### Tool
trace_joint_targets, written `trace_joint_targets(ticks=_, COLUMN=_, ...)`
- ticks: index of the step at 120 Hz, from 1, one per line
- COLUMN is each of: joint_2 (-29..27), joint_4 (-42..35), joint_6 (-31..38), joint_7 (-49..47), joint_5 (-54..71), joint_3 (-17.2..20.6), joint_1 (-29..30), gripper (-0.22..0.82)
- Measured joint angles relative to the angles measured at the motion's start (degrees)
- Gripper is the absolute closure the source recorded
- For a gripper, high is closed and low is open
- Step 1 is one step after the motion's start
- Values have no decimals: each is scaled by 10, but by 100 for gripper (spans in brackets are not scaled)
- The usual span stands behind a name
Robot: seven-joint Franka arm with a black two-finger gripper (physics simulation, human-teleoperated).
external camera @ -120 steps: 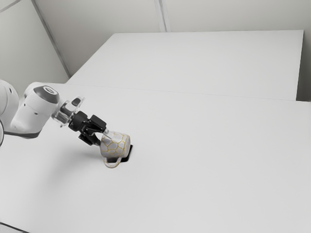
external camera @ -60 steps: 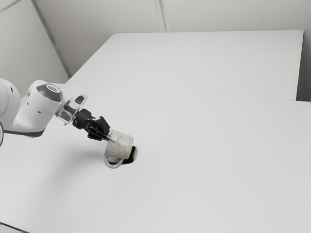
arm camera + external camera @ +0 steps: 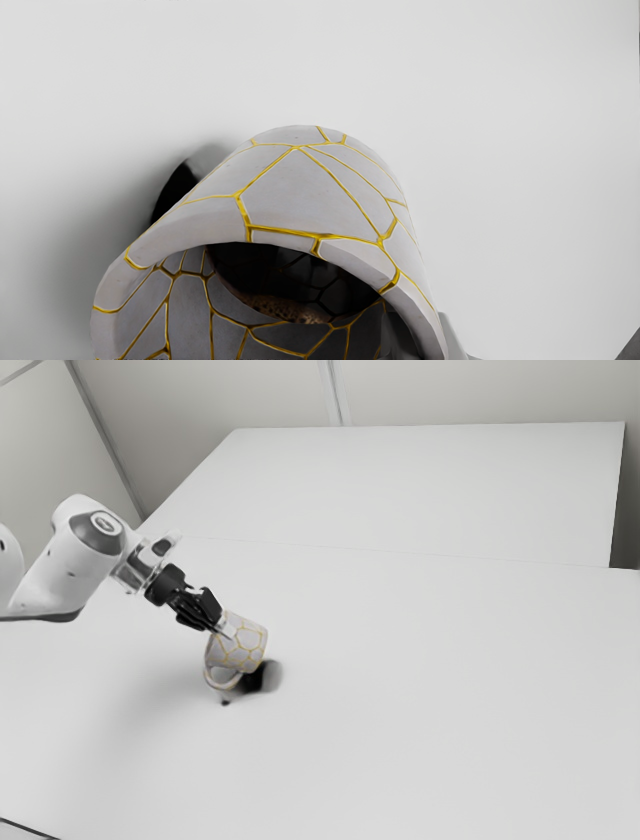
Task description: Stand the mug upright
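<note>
At the rim of the mug (image 3: 240, 647), the gripper (image 3: 227, 629) is clamped on the mug wall. One of the fingers (image 3: 396, 336) is located inside the mouth; the opposing finger bears on the outer face, with the wall pinched between the two. The remainder of the mug body extends beyond the fingertips, away from the hand.

Mug orientation: tilted, not upright. The mouth faces the gripper, and the base points away from it. The handle (image 3: 220, 679) is on the side of the mug toward the exterior view's left, low on the body. The arm (image 3: 80, 555) approaches the mug from the exterior view's upper left.

Below the mug is the white table (image 3: 430, 680). A dark shadow (image 3: 262, 678) lies on it beside the mug, toward the exterior view's right. A small dark spot (image 3: 226, 703) is visible just below the handle, apart from it. Yellow lines form a network over the mug's pale surface, inside and outside.
</note>
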State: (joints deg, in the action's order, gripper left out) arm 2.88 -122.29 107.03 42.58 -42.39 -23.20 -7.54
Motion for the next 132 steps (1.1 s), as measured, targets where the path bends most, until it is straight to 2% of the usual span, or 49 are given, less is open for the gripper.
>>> trace_joint_targets(ticks=28, joint_2=-47, joint_4=-1, joint_6=34, joint_7=-26, joint_5=170, joint_3=34, joint_1=-19, gripper=79)
trace_joint_targets(ticks=61, joint_2=-95, joint_4=-19, joint_6=61, joint_7=-98, joint_5=379, joint_3=118, joint_1=-53, gripper=79)
trace_joint_targets(ticks=88, joint_2=-92, joint_4=-31, joint_6=81, joint_7=-172, joint_5=483, joint_3=142, joint_1=-72, gripper=79)
trace_joint_targets(ticks=132, joint_2=-50, joint_4=-28, joint_6=81, joint_7=-288, joint_5=584, joint_3=157, joint_1=-110, gripper=79)
